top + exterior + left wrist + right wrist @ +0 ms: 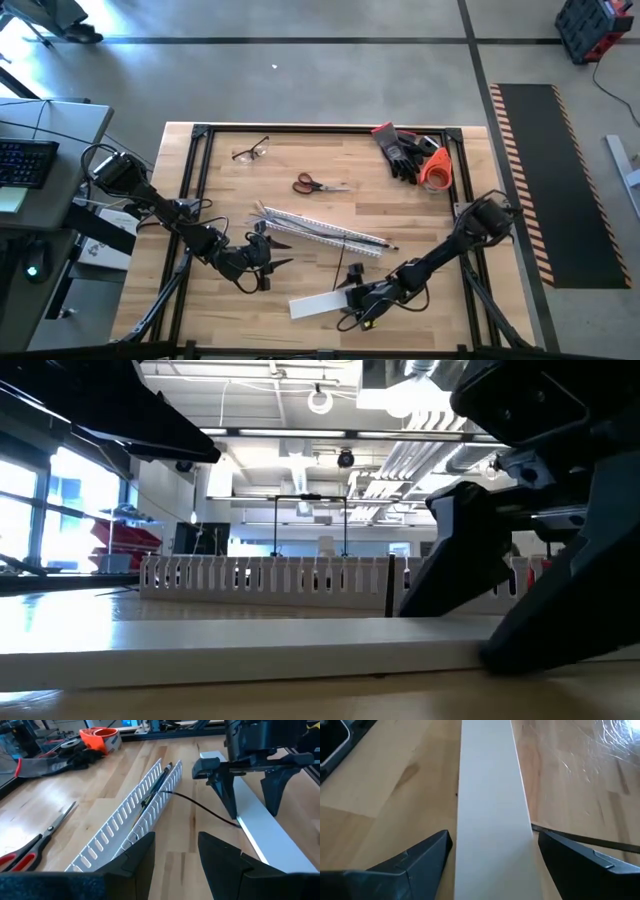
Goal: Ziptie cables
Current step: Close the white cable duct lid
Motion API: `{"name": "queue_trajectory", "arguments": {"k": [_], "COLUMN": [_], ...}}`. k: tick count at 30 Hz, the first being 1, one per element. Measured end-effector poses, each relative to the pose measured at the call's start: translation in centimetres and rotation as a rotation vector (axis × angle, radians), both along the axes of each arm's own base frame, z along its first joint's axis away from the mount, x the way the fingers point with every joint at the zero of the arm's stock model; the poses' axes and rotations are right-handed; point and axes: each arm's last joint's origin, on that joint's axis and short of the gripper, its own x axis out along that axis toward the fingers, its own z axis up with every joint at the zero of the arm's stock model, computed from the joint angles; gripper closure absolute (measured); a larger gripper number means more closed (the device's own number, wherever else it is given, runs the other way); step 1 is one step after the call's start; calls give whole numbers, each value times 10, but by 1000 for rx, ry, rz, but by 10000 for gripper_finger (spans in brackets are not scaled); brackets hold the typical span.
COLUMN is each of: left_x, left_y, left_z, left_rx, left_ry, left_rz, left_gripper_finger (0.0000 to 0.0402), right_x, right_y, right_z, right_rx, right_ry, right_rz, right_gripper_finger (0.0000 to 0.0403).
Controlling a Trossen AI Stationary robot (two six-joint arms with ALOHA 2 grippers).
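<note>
The cables (159, 782) lie inside the white slotted duct (325, 230), which runs across the middle of the table (300, 150); several strands show along its channel, and the colours are hard to make out. The ziptie (202, 807), a thin black strip, leaves the duct's right part and runs toward the near side, slightly left, passing under the right gripper (250, 795) to the edge of the flat white cover strip (492, 805).

The right gripper is low over that cover strip at the near right, its fingers (415, 862) spread wide, one on each side of the strip's edges, not visibly pinching it. The ziptie runs just past one finger.

The left gripper (175, 857) hovers at the duct's left end, jaws parted by a moderate gap, with nothing between them.

Farther off, red-handled scissors (318, 184) lie beyond the duct, safety glasses (251, 151) at the far left, and black gloves (404, 152) with an orange tape roll (436, 168) at the far right corner.
</note>
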Motion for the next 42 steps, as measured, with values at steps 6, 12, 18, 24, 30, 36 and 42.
{"name": "queue_trajectory", "arguments": {"k": [6,12,18,24,30,36,42], "left_x": [0,0,0,0,1,1,1], "left_y": [0,0,0,0,0,-1,5], "left_z": [0,0,0,1,1,4,19], "left_rx": [-1,-3,-8,-13,-50,-87,-84], "left_ry": [0,-1,-2,-9,-21,-39,-83], "left_rz": [0,1,3,3,17,-1,-37], "left_gripper_finger": [269,269,269,269,269,295,389], "right_x": [0,-7,-11,-11,-15,-21,-21], "right_y": [-1,-3,0,-1,-6,-16,-29], "right_z": [-19,-32,-34,-29,-3,30,72], "right_rx": [37,81,87,109,74,9,20], "right_ry": [37,-5,-47,-71,-77,-61,-123], "right_rz": [-57,-134,-211,-235,-201,-214,-177], "right_gripper_finger": [126,185,186,186,187,188,188]}}
